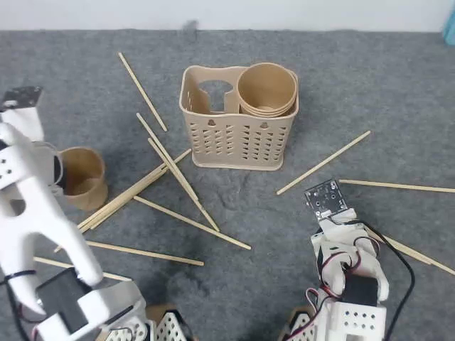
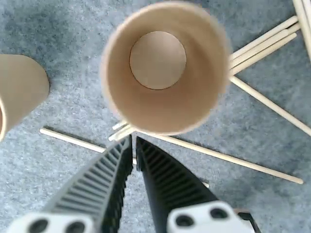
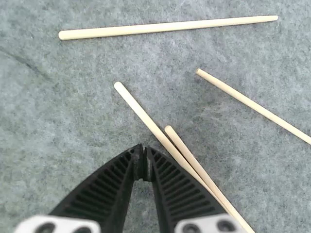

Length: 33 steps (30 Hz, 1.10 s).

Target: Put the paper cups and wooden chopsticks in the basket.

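A tan slotted basket [image 1: 234, 142] stands at the middle back, with stacked paper cups [image 1: 266, 89] in its right compartment. Another paper cup [image 1: 84, 181] stands upright at the left, beside the left arm [image 1: 28, 206]. My left gripper [image 2: 133, 141] is shut and empty just short of this cup's rim [image 2: 165, 73]; a second cup [image 2: 19, 92] sits at the edge of that view. Wooden chopsticks [image 1: 128, 195] lie scattered over the grey mat. My right gripper [image 3: 145, 149] is shut, its tips at the mat right beside a pair of chopsticks [image 3: 160, 133].
Loose chopsticks lie right of the basket [image 1: 323, 163], far right [image 1: 398, 186] and behind the basket's left [image 1: 142, 91]. A bundle of sticks [image 2: 262, 41] runs past the upright cup. The right arm [image 1: 348, 270] stands at the front right.
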### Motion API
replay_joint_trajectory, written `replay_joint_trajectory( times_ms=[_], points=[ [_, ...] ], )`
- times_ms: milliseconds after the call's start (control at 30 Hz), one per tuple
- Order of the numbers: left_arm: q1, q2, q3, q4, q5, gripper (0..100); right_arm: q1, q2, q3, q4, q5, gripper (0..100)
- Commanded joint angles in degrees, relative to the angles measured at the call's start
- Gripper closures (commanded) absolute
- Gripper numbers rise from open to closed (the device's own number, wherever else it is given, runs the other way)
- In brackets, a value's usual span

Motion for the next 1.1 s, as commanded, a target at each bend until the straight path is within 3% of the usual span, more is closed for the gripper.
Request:
replay_joint_trajectory(
  times_ms=[0, 400, 600, 1067],
  points=[
    [-0.26, -2.64, -2.51, 1.76, -0.35, 98, -0.04, -0.84, -0.35, -0.4, 0.53, 99.1],
    [-4.04, -2.11, -8.22, -0.62, -0.44, 98, -0.22, -0.84, -0.35, -0.48, 0.53, 99.1],
    [-4.04, -2.11, -2.24, -8.53, -0.35, 85, -0.13, -0.84, -0.35, -0.4, 0.53, 99.1],
    [-2.81, -2.02, 17.8, -32.26, 4.04, 88, 0.04, -0.84, -0.35, -0.4, 0.53, 99.1]
  ],
)
